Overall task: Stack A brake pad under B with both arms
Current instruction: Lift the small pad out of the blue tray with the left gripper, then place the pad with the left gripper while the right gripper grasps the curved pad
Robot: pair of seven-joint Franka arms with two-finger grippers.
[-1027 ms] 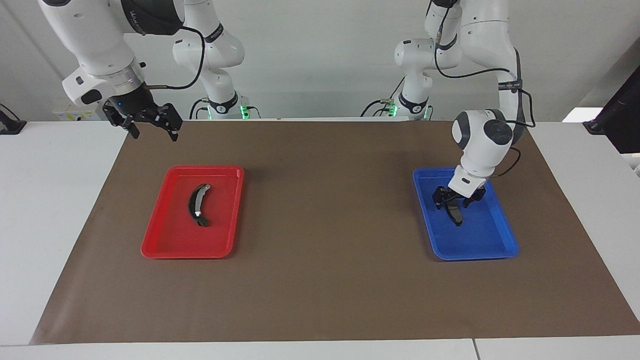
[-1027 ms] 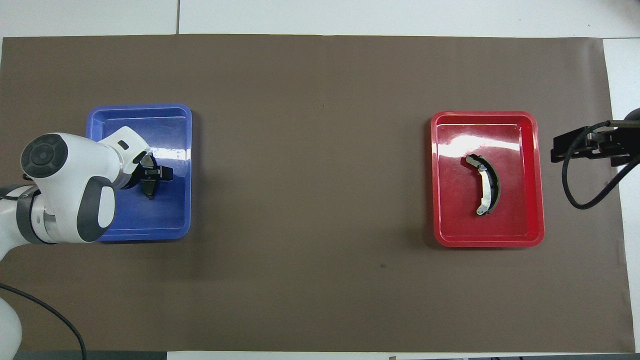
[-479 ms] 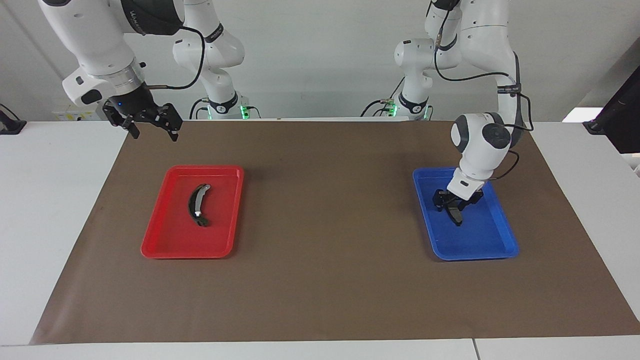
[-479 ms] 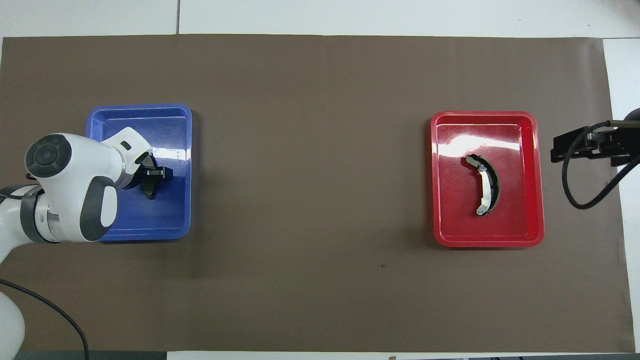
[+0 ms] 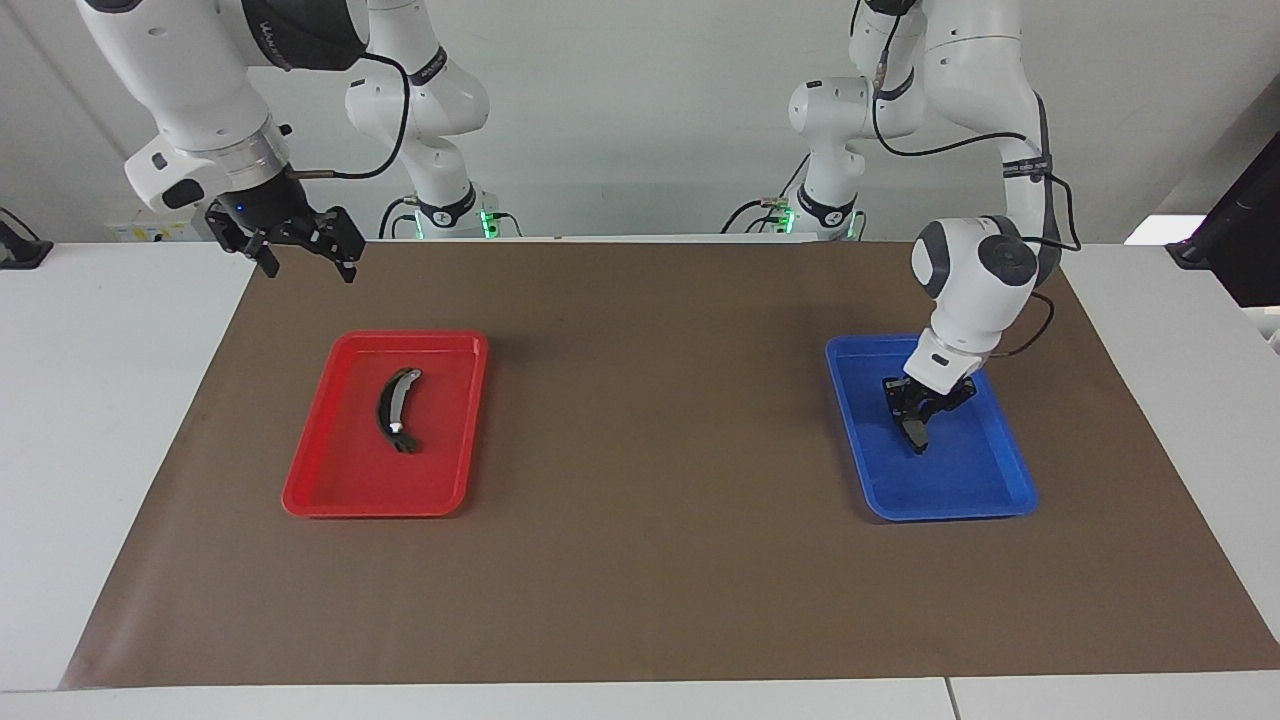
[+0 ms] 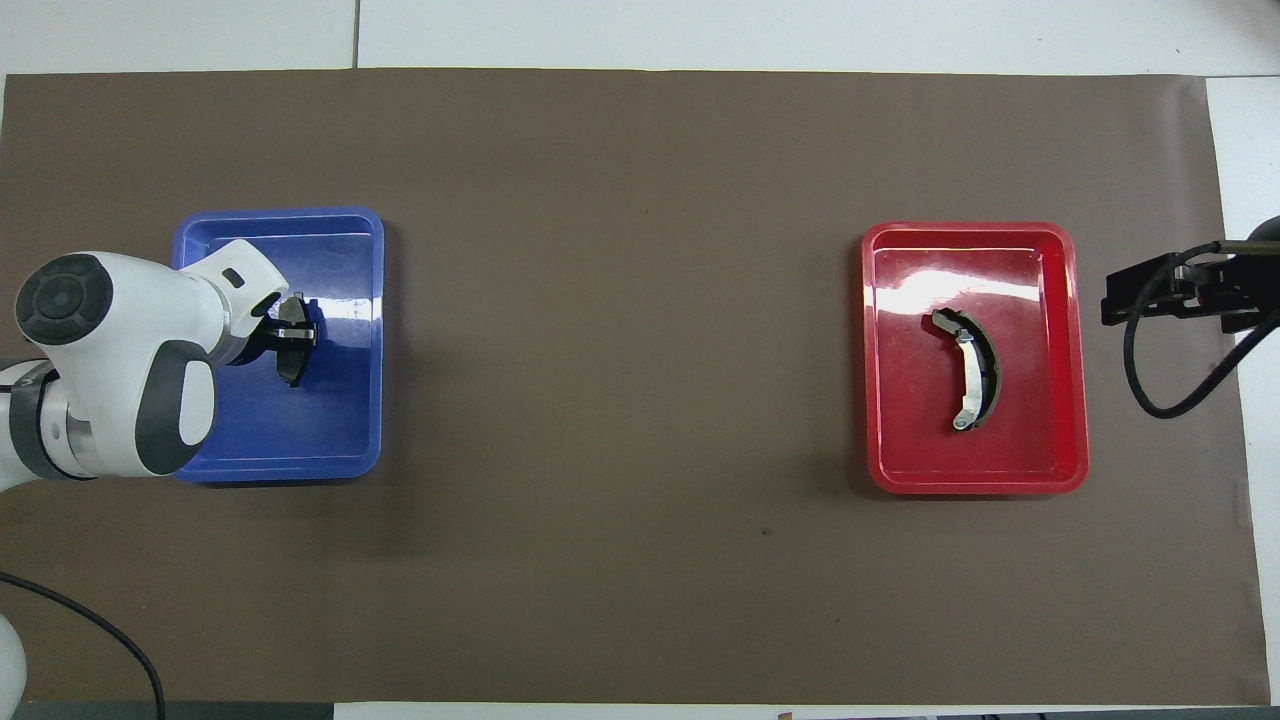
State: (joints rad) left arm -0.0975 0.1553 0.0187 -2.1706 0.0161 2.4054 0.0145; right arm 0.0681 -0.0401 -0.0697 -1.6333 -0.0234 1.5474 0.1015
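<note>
The small dark-grey brake pad (image 5: 915, 433) (image 6: 292, 368) is in the blue tray (image 5: 985, 470) (image 6: 335, 430). My left gripper (image 5: 917, 410) (image 6: 296, 336) reaches down into that tray and is shut on the pad, whose lower end shows below the fingers. I cannot tell whether the pad still touches the tray floor. B (image 5: 394, 410) (image 6: 973, 382), the curved black shoe with silvery ends, lies alone in the red tray (image 5: 445, 445) (image 6: 1045, 440). My right gripper (image 5: 309, 268) (image 6: 1120, 298) hangs open and holds nothing, high above the mat's edge beside the red tray.
A brown mat (image 5: 650, 520) covers the table, with the two trays far apart at either end of it. Bare white tabletop (image 5: 110, 400) surrounds the mat. A black cable (image 6: 1150, 390) loops from the right arm's wrist.
My left gripper has closed on the brake pad and otherwise barely moved. The right arm has stayed where it was.
</note>
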